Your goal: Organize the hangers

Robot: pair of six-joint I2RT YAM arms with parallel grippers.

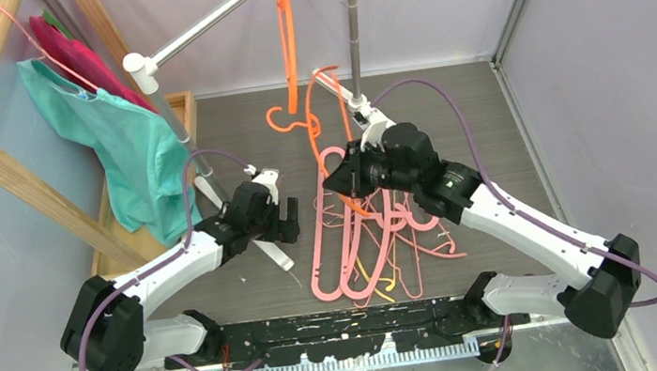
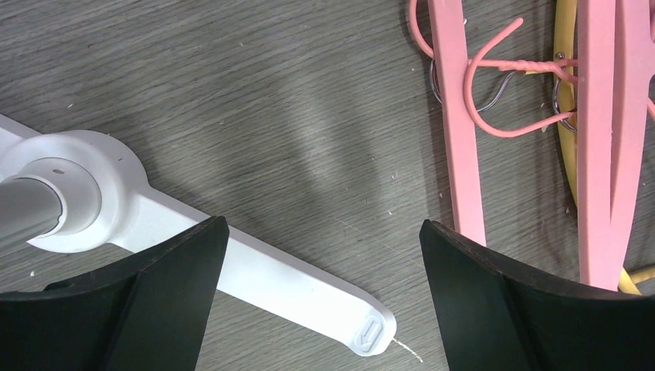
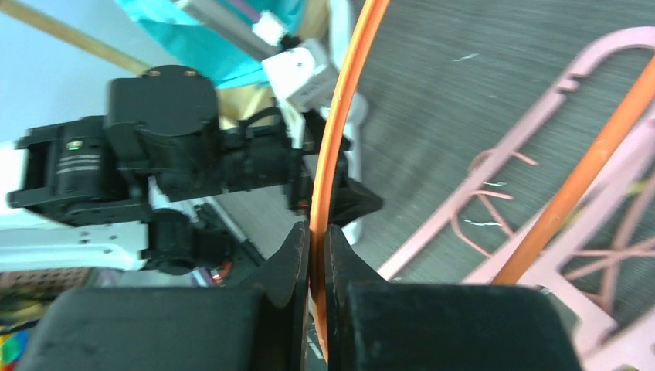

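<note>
Both arms share one build. In the overhead view the left arm, toward eight o'clock, and the right arm, toward four o'clock, have smooth white shells on the long links and chunky black housings at each joint. A thin purple cable loops free of each arm to a small white box at the wrist. The left gripper has two broad matte black fingers with slanted inner faces. The right gripper has the same black fingers. At nine o'clock in the right wrist view, a round black motor can on the left arm shows two small screws on top, with a tiny green dot further out.
</note>
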